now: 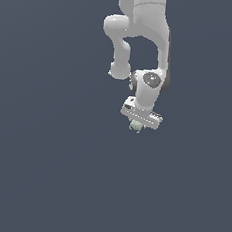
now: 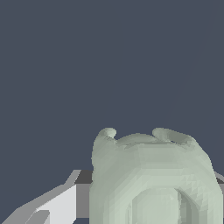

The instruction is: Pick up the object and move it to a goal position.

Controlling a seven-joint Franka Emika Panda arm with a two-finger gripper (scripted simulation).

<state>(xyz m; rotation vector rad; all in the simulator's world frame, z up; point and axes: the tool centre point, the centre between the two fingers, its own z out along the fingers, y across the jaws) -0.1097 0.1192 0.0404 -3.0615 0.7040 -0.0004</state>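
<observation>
Where end effector closes | object gripped between fingers, directly beneath bar

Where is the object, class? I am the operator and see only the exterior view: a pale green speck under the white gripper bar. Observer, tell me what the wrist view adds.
Observer: In the wrist view the object fills the lower part of the picture, right up against the camera, with a light grey finger beside it.
Operator: Does it have any shape I cannot make out?
Observer: Yes, it is lumpy, with two little knobs sticking out of its rounded edge.
Operator: Anything else near it?
Observer: No, only plain dark ground behind it. I cannot tell whether the gripper is shut on it.
</observation>
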